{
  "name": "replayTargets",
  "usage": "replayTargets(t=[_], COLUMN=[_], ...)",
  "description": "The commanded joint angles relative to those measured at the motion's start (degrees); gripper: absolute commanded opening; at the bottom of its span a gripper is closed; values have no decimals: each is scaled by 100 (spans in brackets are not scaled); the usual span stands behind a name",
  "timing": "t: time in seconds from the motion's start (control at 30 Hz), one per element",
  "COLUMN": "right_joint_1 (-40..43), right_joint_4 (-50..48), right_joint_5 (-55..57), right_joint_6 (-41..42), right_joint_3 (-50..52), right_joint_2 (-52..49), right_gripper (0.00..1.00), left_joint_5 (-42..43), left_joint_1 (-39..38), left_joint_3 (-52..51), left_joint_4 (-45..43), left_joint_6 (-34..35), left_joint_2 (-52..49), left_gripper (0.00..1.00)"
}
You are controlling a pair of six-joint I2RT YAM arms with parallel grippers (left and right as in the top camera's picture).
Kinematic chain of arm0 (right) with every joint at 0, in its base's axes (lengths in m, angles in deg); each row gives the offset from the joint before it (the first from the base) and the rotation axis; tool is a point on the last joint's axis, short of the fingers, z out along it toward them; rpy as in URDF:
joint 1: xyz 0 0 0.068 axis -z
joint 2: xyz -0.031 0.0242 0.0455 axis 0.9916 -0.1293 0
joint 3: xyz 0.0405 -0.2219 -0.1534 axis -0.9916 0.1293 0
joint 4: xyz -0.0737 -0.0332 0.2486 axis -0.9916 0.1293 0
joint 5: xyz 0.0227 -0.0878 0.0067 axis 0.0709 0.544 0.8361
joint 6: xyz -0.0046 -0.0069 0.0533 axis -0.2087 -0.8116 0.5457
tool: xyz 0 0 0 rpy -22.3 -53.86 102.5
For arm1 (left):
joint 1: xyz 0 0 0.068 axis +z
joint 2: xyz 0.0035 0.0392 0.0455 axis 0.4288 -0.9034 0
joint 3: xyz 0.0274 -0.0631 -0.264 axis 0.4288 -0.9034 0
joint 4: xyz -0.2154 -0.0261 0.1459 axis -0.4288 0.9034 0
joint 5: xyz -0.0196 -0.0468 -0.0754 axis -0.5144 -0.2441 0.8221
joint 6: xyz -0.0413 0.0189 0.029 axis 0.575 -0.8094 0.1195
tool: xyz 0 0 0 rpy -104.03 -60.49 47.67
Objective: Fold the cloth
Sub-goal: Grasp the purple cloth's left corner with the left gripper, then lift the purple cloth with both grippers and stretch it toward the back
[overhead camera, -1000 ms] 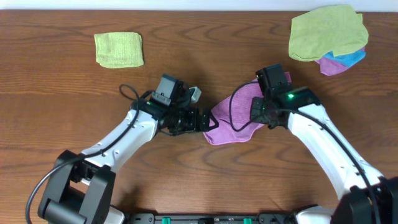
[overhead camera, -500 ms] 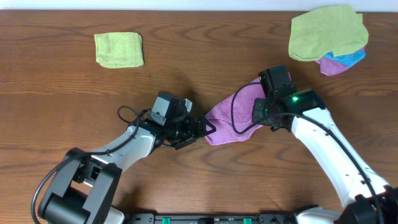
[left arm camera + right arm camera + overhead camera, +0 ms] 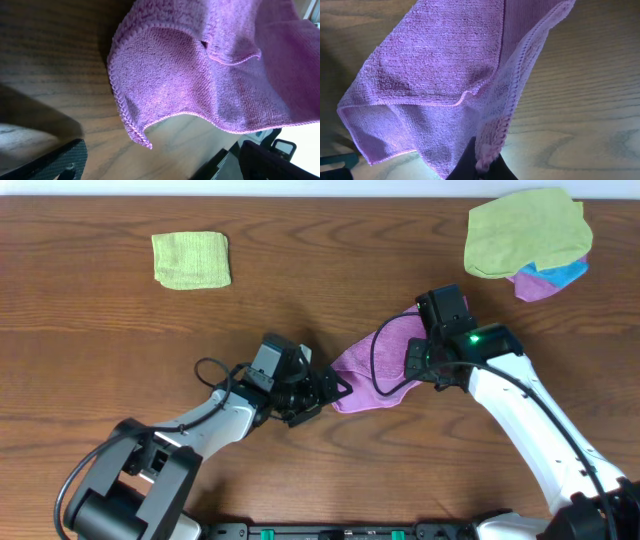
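The light purple cloth (image 3: 375,365) hangs bunched in mid-table, its lower edge on the wood. My right gripper (image 3: 425,365) is shut on the cloth's stitched edge (image 3: 492,135) and holds that side up, so the cloth drapes down to the left. My left gripper (image 3: 337,390) is open at the cloth's lower left corner. In the left wrist view its two dark fingers (image 3: 160,162) sit wide apart on either side of the hanging corner (image 3: 142,140), not touching it. No white tag shows.
A folded lime-green cloth (image 3: 190,260) lies at the back left. At the back right is a pile: a lime-green cloth (image 3: 525,230) over a blue one (image 3: 567,273) and a purple corner (image 3: 538,288). The table is brown wood.
My left arm lowered and its gripper turned, staying by the cloth's lower corner. My right gripper moved slightly with the cloth, then held still.
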Motion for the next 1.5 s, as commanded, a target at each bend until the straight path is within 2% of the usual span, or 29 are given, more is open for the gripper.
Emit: replayTargets(t=[0.0,0.23,0.3,0.33,0.37,0.4,0.43,0.5,0.57,0.63,0.7,0.93,1.13,1.47], right_joint_1=[17,17,17,17,17,17,17,17,17,17,17,17,17,17], right_joint_4=[4,7,13,15,13,13,13,13,15,15,7,22,44,-1010], right_joint_5=[-13,-52,-52,-52,-50,-52,-50,-50,-50,-50,-50,-50,-48,-52], right_joint_6=[105,105,105,105,105,105,105,105,105,103,101,-59,-81,-629], right_joint_3=[-46,-46,-46,-46,-46,-46,-46,-46,-46,-46,-46,-46,-46,-48], right_joint_2=[105,111,122,136,142,155,168,201,229,262,295,422,590,1062], right_gripper=[1,1,1,2,1,1,1,1,1,2,1,1,2,1], left_joint_5=[-192,-42,98,162,216,225,225,223,221,225,304,909,1259,1156], left_joint_1=[-26,-101,-101,-101,-101,-101,-101,-101,-101,-101,-98,74,542,1051], left_joint_3=[-39,-39,-39,-39,-39,-39,-39,-39,-39,-39,-39,116,551,1969], left_joint_4=[-35,-634,-831,-916,-975,-1008,-1012,-1012,-1019,-1021,-1021,-1023,-988,192], left_joint_6=[162,354,372,393,413,415,413,404,221,-63,-299,-767,-901,-876], left_joint_2=[-199,-697,-857,-935,-1003,-1056,-1091,-1147,-1167,-1167,-1167,-1115,-557,498], left_gripper=[99,100,91,83,70,63,52,40,36,24,6,6,6,6])
